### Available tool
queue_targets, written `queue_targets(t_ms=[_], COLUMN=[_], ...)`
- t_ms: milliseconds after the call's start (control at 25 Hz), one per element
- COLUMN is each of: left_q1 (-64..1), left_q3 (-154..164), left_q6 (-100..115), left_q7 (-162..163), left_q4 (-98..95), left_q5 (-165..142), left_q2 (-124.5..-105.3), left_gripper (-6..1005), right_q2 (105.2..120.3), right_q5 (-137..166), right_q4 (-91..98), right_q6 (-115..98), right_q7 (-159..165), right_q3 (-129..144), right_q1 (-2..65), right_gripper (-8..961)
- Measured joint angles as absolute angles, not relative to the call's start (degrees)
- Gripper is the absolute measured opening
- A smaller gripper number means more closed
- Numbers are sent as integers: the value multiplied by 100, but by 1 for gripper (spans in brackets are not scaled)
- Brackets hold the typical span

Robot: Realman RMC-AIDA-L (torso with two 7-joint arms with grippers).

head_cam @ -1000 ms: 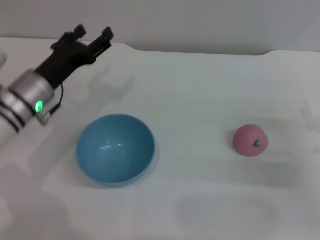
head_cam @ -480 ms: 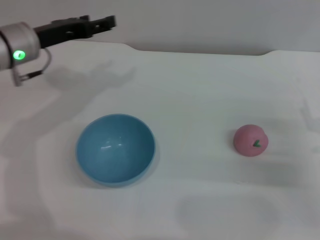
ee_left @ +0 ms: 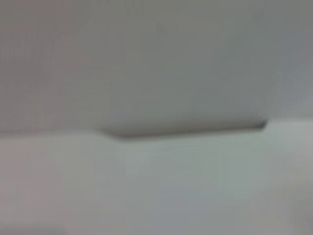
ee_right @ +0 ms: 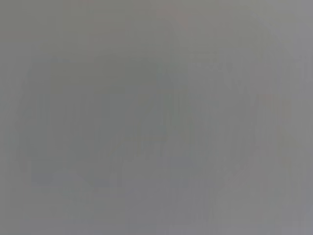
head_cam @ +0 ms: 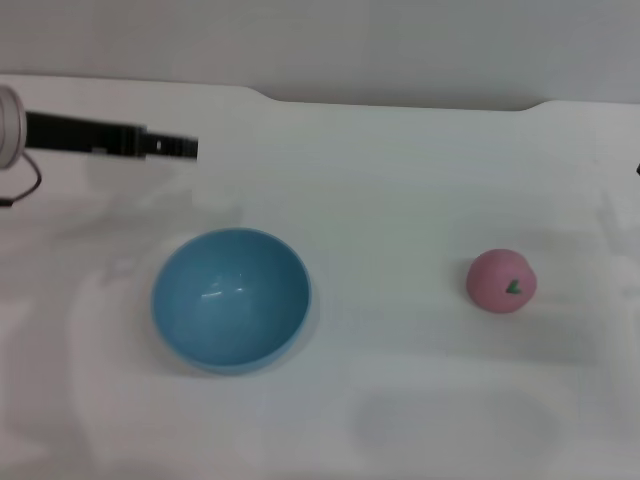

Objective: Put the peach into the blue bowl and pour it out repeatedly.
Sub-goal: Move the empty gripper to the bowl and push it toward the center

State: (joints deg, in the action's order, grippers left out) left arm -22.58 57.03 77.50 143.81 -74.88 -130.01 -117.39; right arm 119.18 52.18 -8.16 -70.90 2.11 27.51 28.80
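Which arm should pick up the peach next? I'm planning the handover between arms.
Probably the right. The peach lies on the robot's right side of the table, well clear of the bowl. The left tool hangs beyond the bowl, far left; the right tool isn't visible.

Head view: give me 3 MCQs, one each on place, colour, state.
1. Where is the peach?
A. in the bowl
B. on the table, right of the bowl
C. in the left gripper

2. What colour is the bowl?
A. light blue
B. red
C. yellow

3. What is in the bowl?
A. the peach
B. a spoon
C. nothing

Answers:
1 B: the peach sits on the white table, well apart from the bowl.
2 A: rim and inside are glossy light blue.
3 C: its smooth inside shows bare. The left gripper hangs over the table's far left, beyond the bowl, holding nothing.
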Motion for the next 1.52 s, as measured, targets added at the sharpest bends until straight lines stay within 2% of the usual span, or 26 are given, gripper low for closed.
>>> queue_targets(t_ms=[400, 1520], left_q1=[-2359, -2918], left_q3=[5806, 6136], left_q6=[8696, 8975], left_q7=[15139, 15094], left_q4=[-7774, -6861], left_q5=[-14107, -14720], left_q2=[-11753, -11758], left_gripper=[844, 843], right_q2=[11918, 11927], right_q5=[5243, 5215], right_q4=[-800, -800], right_q6=[-7014, -7005], right_q7=[211, 211], right_q3=[2751, 2751], right_q1=[2926, 3006], right_gripper=[716, 716])
